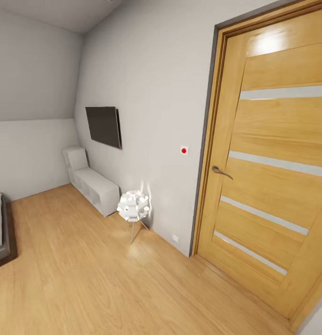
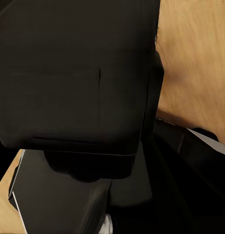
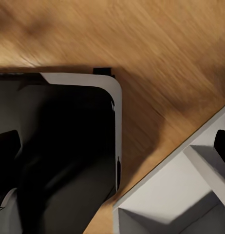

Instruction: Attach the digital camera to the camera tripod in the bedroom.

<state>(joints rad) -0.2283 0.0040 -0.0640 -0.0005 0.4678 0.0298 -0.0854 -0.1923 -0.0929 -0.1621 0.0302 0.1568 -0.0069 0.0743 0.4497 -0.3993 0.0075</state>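
Along the bedroom wall (image 1: 147, 70) stand a wooden door (image 1: 277, 158), a wall TV (image 1: 103, 126), white cube shelves (image 1: 93, 186) and a small spiky white lamp (image 1: 133, 206). Whether either gripper is wide or narrow cannot be told; both wrist views face dark robot bodywork (image 2: 78, 73) above the wood floor (image 3: 156, 44).

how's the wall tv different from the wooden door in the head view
The wall TV is black and blank; the wooden door is honey-coloured with pale horizontal strips. The TV hangs high on the wall, clear of the floor; the door runs down to the floor. The door has a lever handle; the TV shows none. Both are flat rectangles on the same grey wall.
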